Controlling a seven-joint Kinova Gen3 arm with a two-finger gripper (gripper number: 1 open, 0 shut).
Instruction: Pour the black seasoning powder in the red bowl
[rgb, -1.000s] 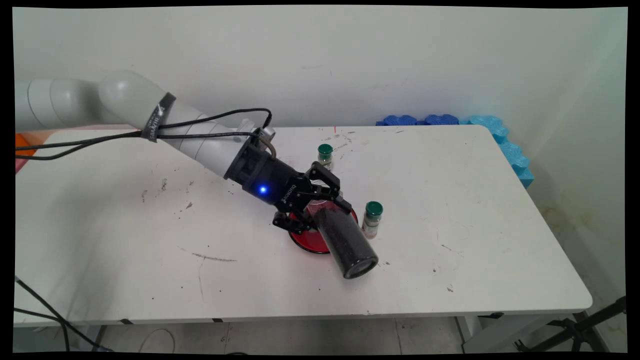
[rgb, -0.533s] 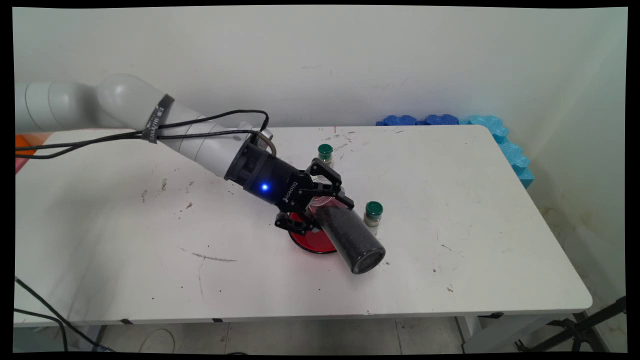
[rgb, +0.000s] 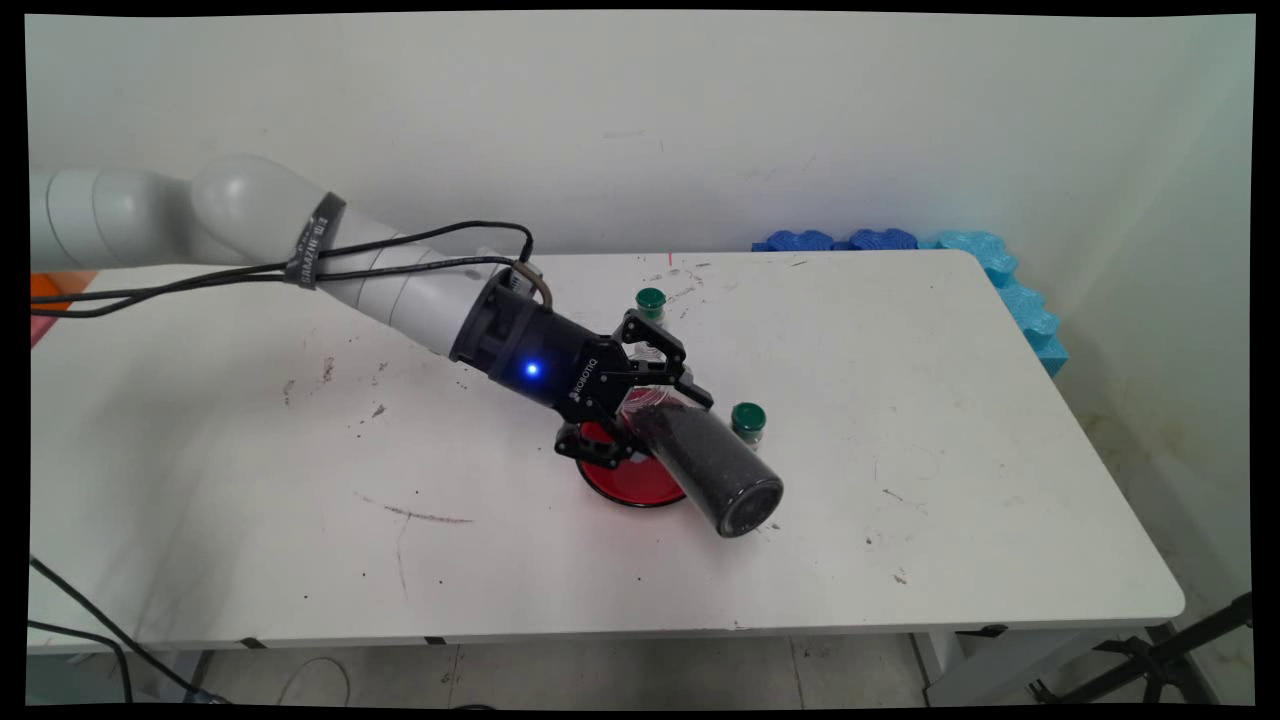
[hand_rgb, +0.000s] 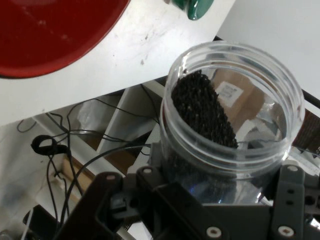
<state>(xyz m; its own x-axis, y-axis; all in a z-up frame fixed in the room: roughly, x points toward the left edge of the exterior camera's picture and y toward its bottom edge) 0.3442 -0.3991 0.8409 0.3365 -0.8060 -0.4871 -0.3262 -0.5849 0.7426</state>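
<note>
End effector (rgb: 650, 420) clamped on tilted jar (rgb: 705, 465) of dark granules, now raised nearer level above red dish (rgb: 625, 485) beneath it

One white table (rgb: 900, 560), one arm over it, and one black gripper (rgb: 640, 405) at its end. One clear jar (rgb: 705, 470) of dark granules, tilted; the hand view shows its one open mouth (hand_rgb: 235, 100). One red dish (rgb: 630, 485) on the table. Two small green-capped vials: one far vial (rgb: 650, 303) behind the gripper, one near vial (rgb: 746, 420) just beside the jar. Along the far right edge, blue foam pieces (rgb: 880, 240); I count maybe four or five, but they run together, so that number's shaky.
</note>
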